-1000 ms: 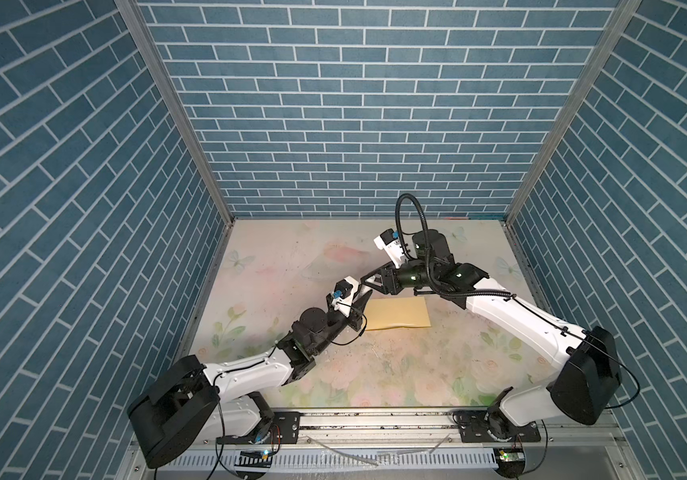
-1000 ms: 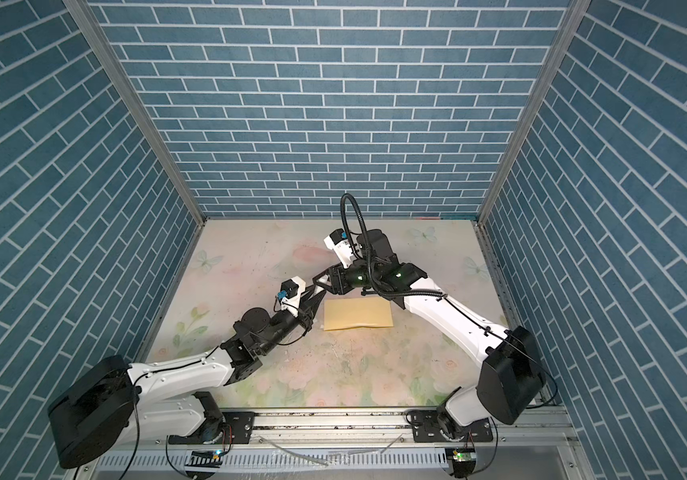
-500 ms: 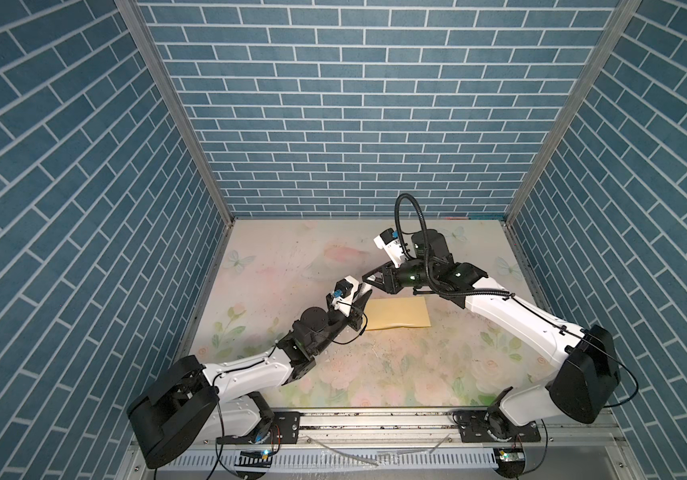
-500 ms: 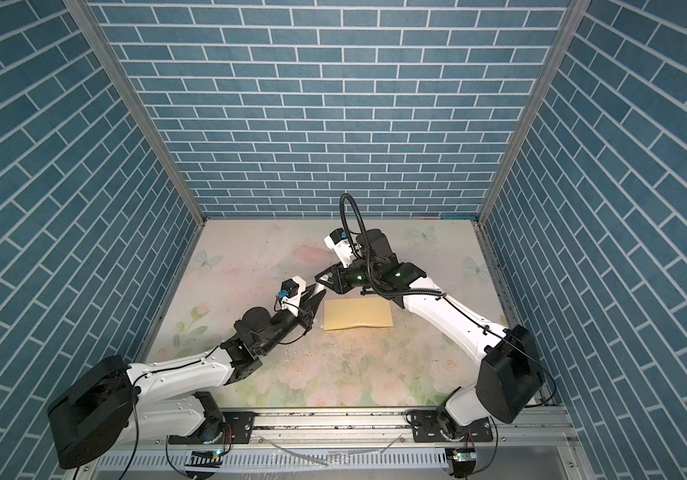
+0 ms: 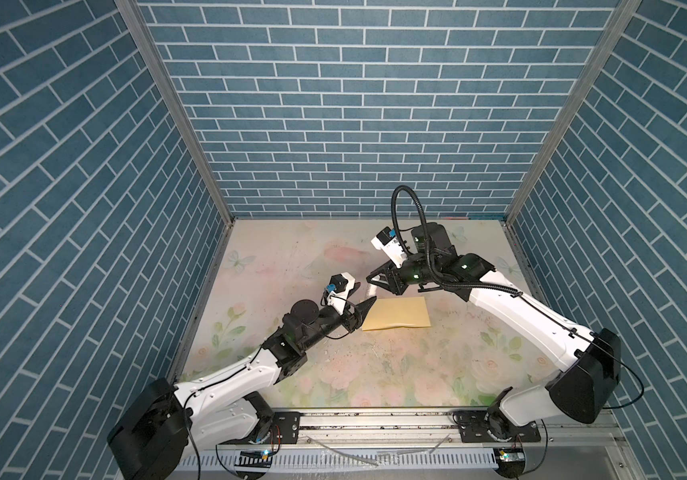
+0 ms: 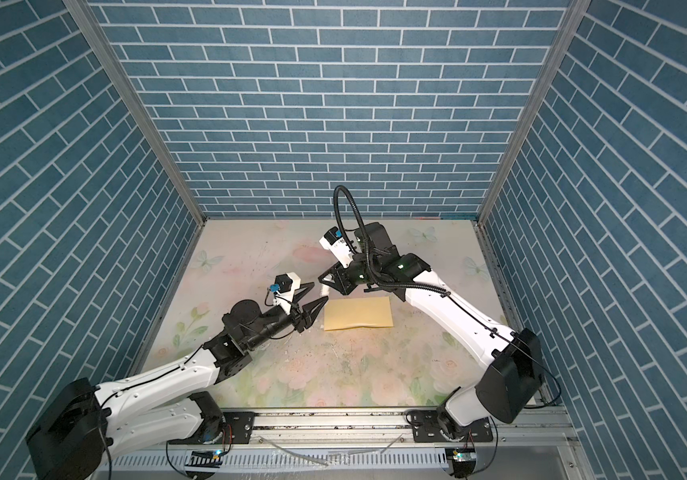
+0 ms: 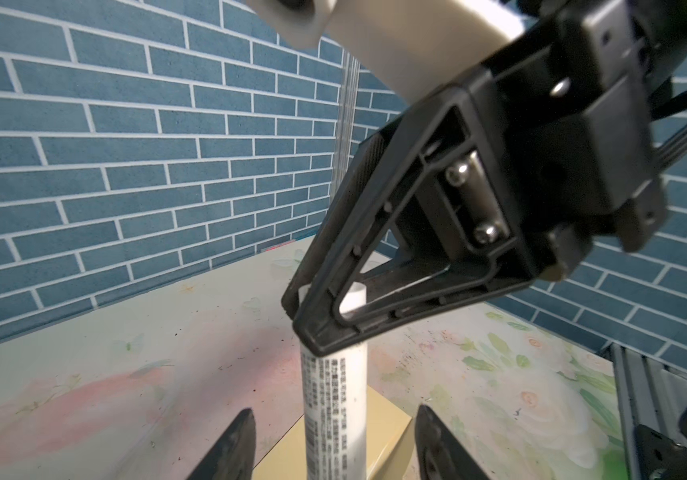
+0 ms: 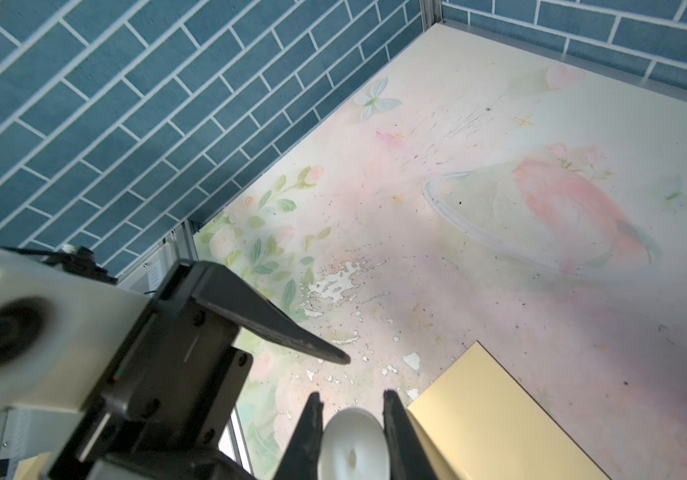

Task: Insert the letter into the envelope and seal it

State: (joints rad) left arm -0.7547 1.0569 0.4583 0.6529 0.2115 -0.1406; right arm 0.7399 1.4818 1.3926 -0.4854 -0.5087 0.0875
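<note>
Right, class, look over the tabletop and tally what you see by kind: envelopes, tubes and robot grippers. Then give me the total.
envelope: 1
white tube: 1
grippers: 2 (left gripper, right gripper)
Total: 4

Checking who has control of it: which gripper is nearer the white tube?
Right. The right gripper is clamped on one end of the white tube, in contact. The left gripper has open jaws flanking the tube farther along, with gaps on both sides.
</note>
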